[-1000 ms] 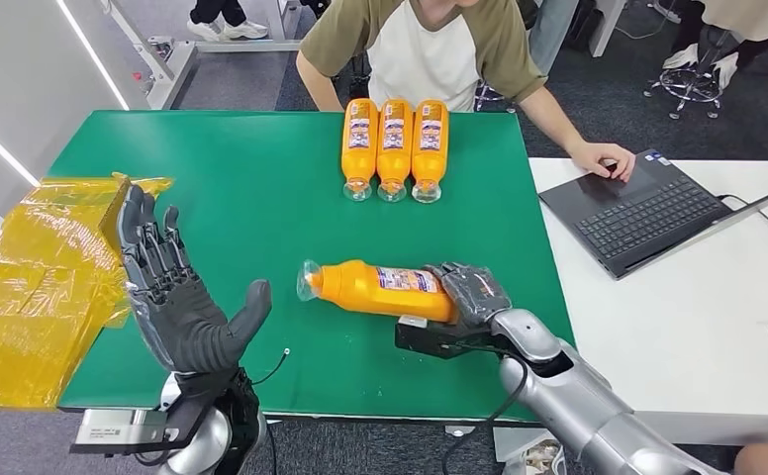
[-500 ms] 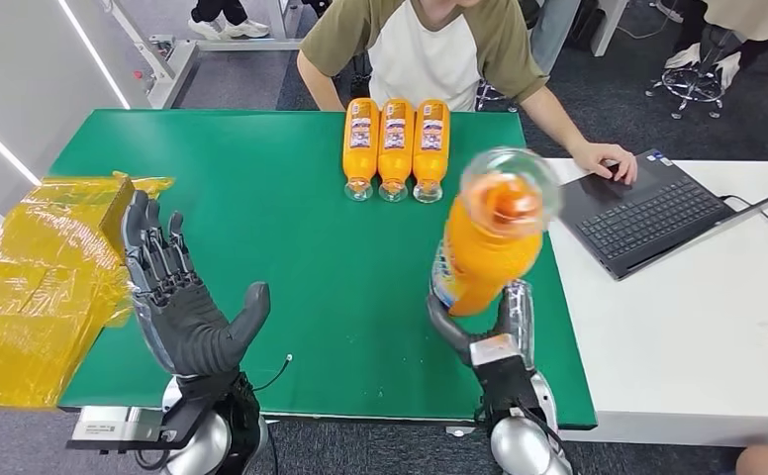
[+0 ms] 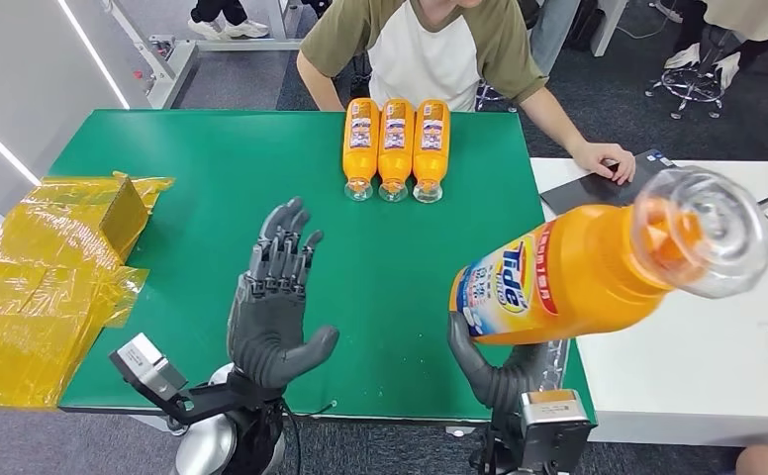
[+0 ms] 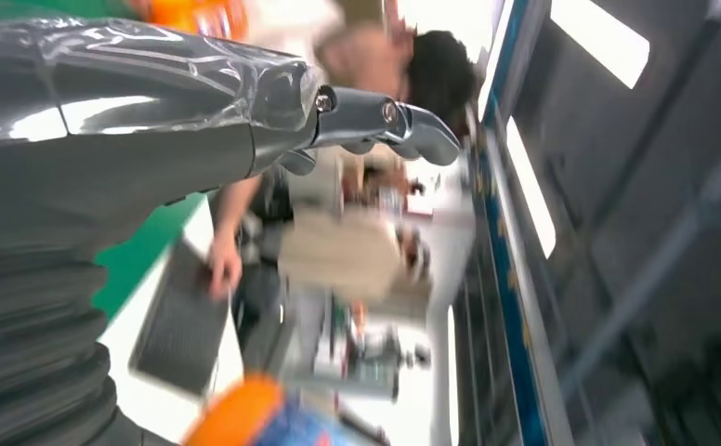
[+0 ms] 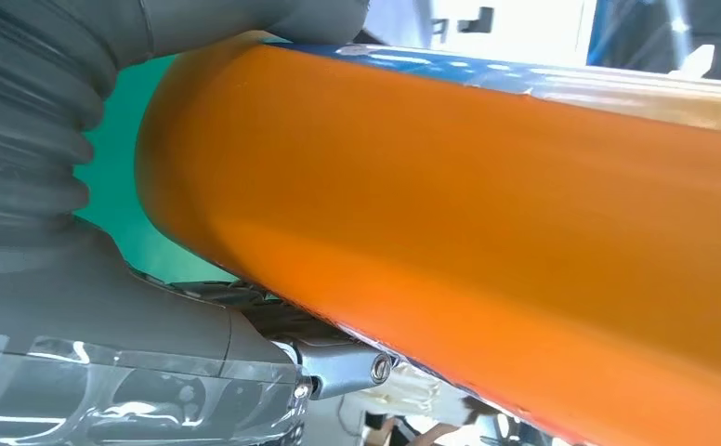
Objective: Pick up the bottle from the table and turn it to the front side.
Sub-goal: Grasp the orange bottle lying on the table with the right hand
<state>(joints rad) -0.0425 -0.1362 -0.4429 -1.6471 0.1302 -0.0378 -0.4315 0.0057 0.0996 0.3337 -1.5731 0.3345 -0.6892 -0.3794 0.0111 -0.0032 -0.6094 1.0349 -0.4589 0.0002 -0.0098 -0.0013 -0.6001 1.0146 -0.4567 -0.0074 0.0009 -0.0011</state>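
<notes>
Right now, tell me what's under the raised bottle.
The right hand grips the bottle from below, over the green table. The bottle hides part of the laptop.

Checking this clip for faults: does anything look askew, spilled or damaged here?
Nothing spilled or damaged. The right hand holds the orange bottle off the green table, tilted with its clear cap toward the camera. Three more bottles lie in a neat row. The left hand is raised, fingers spread.
</notes>
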